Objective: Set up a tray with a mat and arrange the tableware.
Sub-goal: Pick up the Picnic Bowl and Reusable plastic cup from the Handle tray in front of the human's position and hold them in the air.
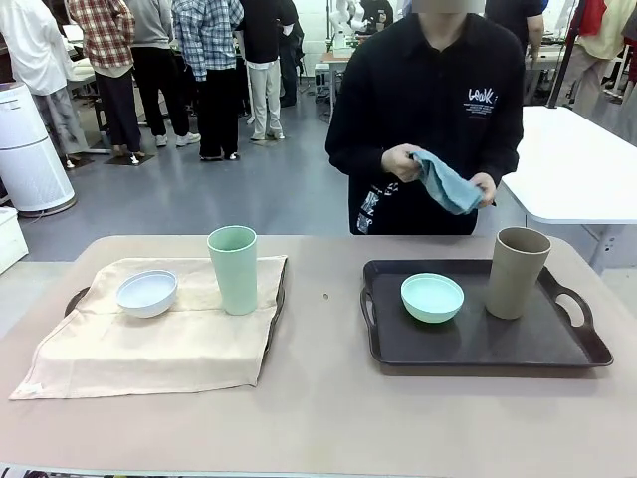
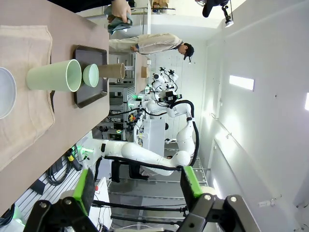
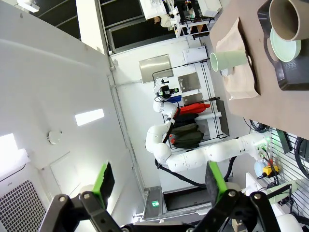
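Beige mat (image 1: pixel 149 344) at nine o'clock carries white bowl (image 1: pixel 146 293) and mint cup (image 1: pixel 233 269). At three, the matless dark tray (image 1: pixel 478 344) holds mint bowl (image 1: pixel 432 297) and tan cup (image 1: pixel 518 272), with the person's blue cloth (image 1: pixel 448 184) ready at twelve; clearing that tray probably comes next. Left wrist: left gripper (image 2: pixel 137 187) spread, empty. Right wrist: right gripper (image 3: pixel 159 180) likewise.

Open lane runs 6 to 12 o'clock down the table (image 1: pixel 318 418) middle, between the mat (image 1: pixel 159 349) and the dark tray (image 1: pixel 478 349). Obstacles: mint cup (image 1: pixel 233 269) and white bowl (image 1: pixel 146 293) at 9–10 o'clock on the mat; tan cup (image 1: pixel 518 272) and mint bowl (image 1: pixel 432 297) at 2–3 o'clock on the tray. Near strip at 6 o'clock is free; the person's hands (image 1: pixel 401 164) with a blue cloth (image 1: pixel 448 184) are at 1 o'clock, beyond the far edge.
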Robot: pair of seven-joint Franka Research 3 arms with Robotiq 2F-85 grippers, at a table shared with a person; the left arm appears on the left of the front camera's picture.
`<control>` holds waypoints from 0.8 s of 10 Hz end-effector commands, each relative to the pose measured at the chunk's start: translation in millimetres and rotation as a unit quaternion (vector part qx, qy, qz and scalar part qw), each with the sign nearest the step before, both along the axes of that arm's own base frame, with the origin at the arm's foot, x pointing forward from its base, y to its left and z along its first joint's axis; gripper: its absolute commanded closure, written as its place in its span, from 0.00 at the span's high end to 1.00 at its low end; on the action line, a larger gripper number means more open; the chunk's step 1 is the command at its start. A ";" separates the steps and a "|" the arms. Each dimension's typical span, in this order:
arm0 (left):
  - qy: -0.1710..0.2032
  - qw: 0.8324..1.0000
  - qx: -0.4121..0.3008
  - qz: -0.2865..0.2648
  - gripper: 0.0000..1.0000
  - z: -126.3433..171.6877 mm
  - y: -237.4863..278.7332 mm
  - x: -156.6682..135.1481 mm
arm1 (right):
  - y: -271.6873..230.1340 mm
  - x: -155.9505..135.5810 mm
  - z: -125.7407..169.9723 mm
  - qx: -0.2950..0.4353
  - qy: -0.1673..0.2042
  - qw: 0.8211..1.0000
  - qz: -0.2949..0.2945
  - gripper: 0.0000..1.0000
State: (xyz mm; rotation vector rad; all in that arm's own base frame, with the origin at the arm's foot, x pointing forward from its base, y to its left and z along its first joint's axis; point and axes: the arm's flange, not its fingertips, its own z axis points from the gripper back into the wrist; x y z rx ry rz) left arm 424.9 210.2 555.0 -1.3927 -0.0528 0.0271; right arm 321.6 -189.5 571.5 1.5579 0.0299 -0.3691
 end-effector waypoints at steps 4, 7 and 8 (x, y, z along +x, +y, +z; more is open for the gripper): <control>-0.050 0.978 0.189 -0.069 0.94 40.1 -70.0 10.8 | 9.5 10.5 18.4 -0.116 -0.121 0.970 0.173 1.00; -0.091 0.927 0.331 -0.152 0.94 97.4 -182.8 10.0 | 3.7 42.8 -6.9 -0.023 -0.198 0.913 0.355 1.00; -0.098 0.924 0.345 -0.134 0.94 109.0 -232.5 15.8 | -1.9 52.2 -13.2 0.063 -0.144 0.940 0.304 1.00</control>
